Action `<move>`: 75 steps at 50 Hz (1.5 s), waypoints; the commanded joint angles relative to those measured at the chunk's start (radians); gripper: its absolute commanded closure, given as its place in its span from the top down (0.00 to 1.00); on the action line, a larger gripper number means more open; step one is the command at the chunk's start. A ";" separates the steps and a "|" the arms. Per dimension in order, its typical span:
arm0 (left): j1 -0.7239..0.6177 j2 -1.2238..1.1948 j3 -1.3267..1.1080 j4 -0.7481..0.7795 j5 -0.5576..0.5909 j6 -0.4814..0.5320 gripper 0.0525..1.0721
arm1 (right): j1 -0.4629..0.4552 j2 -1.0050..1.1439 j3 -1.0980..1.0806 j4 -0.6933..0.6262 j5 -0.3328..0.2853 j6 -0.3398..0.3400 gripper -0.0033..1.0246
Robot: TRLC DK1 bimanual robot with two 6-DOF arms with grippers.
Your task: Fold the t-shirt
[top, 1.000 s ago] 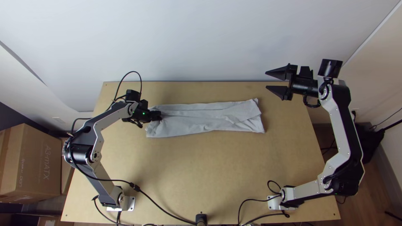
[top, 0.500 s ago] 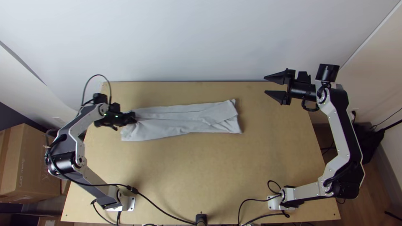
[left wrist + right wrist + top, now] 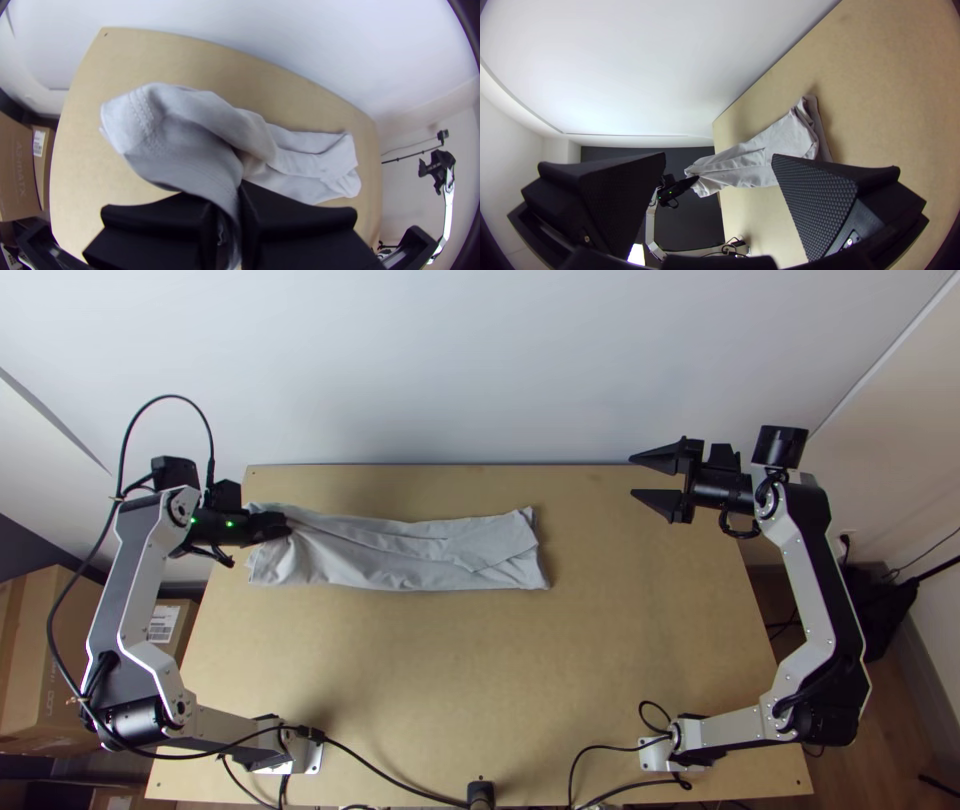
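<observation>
Shirt (image 3: 410, 560): lay as a long, folded strip across the far half of the table (image 3: 420, 680), its left-hand end gathered and partly raised.
Left claw (image 3: 287, 527): clamped on the shirt near that end.
Right claw (image 3: 634, 477): fingers apart, beyond the strip's other end.
Change: the left claw had moved left and the whole strip had slid with it.
Meaning: looked like repositioning; the raised left-hand end probably wanted folding over to the right, across the strip.
</observation>
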 commanded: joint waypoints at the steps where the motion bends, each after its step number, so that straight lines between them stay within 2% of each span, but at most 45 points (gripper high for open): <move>1: -0.052 -0.019 0.078 -0.049 0.000 -0.009 0.03 | -0.011 -0.042 -0.017 0.010 -0.014 0.009 0.95; 20: -0.299 0.039 0.193 -0.069 -0.051 -0.157 0.03 | -0.063 -0.108 -0.051 -0.004 -0.028 0.011 0.95; 41: -0.553 0.247 0.365 -0.064 -0.100 -0.316 0.03 | -0.104 -0.225 -0.172 -0.007 -0.029 0.008 0.95; 58: -0.711 0.420 0.551 -0.057 -0.117 -0.430 0.03 | -0.117 -0.289 -0.266 -0.007 -0.023 0.002 0.95; 75: -0.808 0.576 0.696 -0.047 -0.143 -0.479 0.03 | -0.117 -0.321 -0.341 -0.007 -0.002 -0.024 0.95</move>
